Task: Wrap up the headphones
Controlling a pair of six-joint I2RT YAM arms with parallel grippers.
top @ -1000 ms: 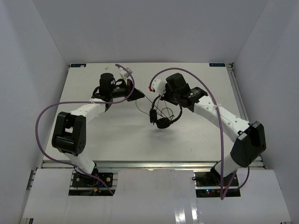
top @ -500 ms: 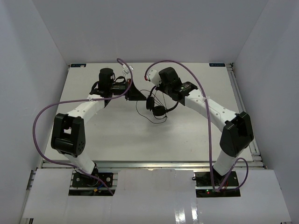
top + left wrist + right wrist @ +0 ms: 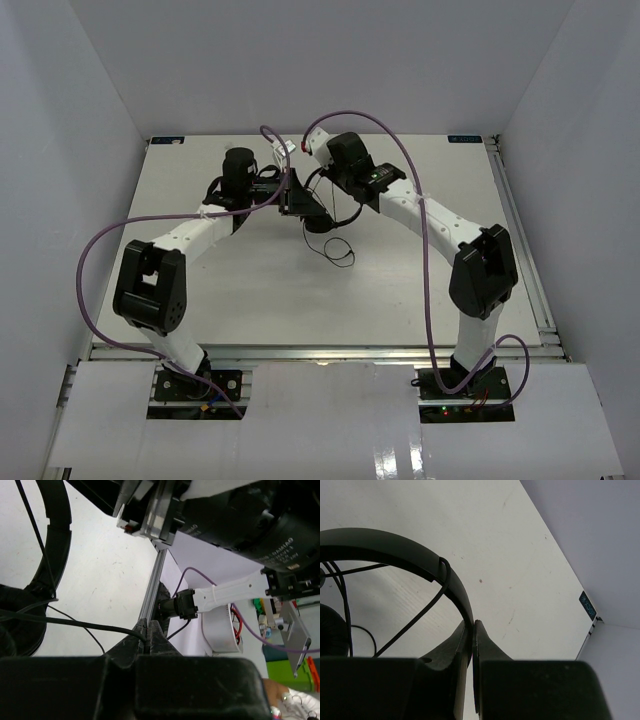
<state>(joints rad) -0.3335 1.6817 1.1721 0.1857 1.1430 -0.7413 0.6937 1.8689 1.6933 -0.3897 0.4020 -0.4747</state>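
Peering from above, we find the headphones (image 3: 318,226) mostly hidden; the left gripper (image 3: 150,631) pinches the cord (image 3: 75,624), the right gripper (image 3: 472,630) seemingly clamps the headband (image 3: 395,547).

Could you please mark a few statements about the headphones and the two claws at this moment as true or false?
1. The right claw is shut on the headband of the headphones. True.
2. The left claw stands open and holds nothing. False: it is shut on the thin black cord.
3. A loop of the cord trails loose on the near side of the headphones. True.
4. The headphones are at the near edge of the table, by the arm bases. False: they are over the far half of the table, between the two claws.
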